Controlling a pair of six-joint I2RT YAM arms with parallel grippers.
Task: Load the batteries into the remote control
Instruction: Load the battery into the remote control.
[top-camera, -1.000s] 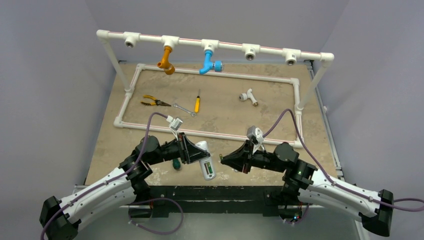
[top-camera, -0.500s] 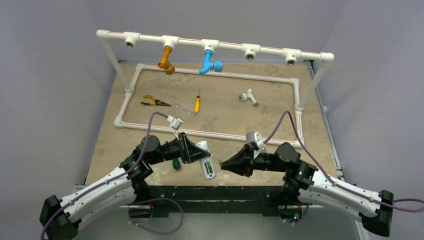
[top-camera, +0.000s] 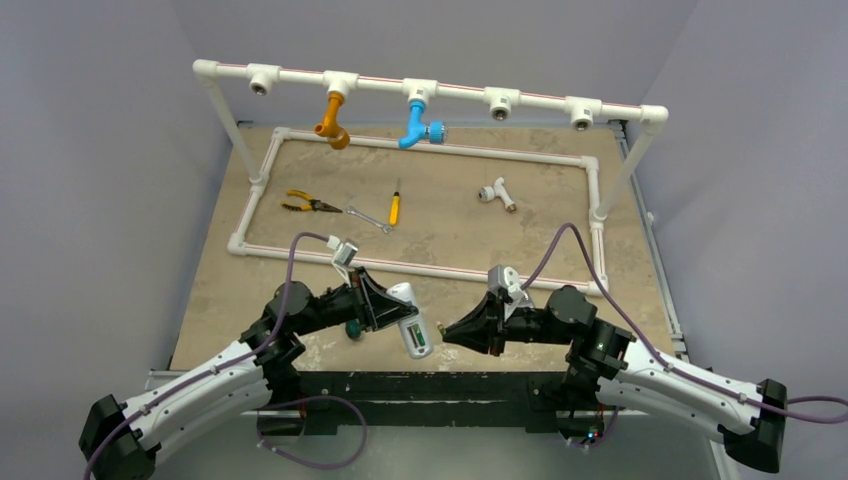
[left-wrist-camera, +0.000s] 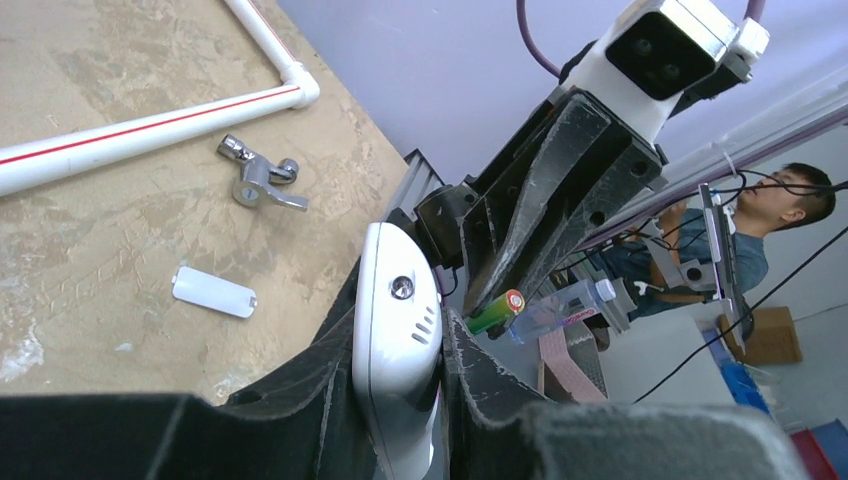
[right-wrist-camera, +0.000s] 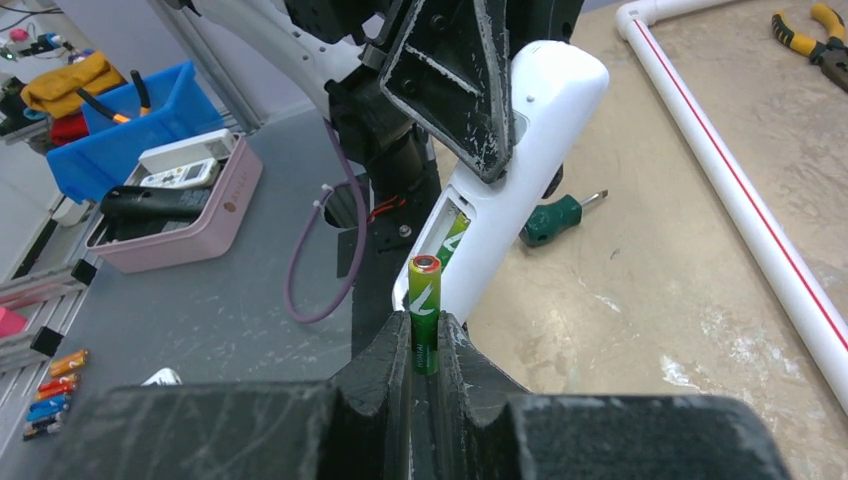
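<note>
Left fingers (left-wrist-camera: 290, 400): closed on the front and back faces of the slim white plastic remote control (top-camera: 410, 320); a firm hold is shown.
Remote control: held off the tan board table (top-camera: 450, 235) near its front edge, tilted, with the plain back and open battery recess turned toward the right arm.
Recess: one slim green cylindrical battery (right-wrist-camera: 452, 238) is seen lying inside it.
Right fingers (right-wrist-camera: 375, 375): pinched narrowly on a second green battery (right-wrist-camera: 424, 310), whose orange-ringed tip sticks out past the fingertips.
Second green battery: pointed at the lower end of the remote control, just beside it; a small gap is seen from the left wrist.
Cover plate: a small flat white plastic plate (left-wrist-camera: 213, 291) lies on the table near the white pipe frame (left-wrist-camera: 150, 135).
Screwdriver: a stubby green-handled screwdriver (right-wrist-camera: 552, 220) lies on the table beneath the held remote control.
</note>
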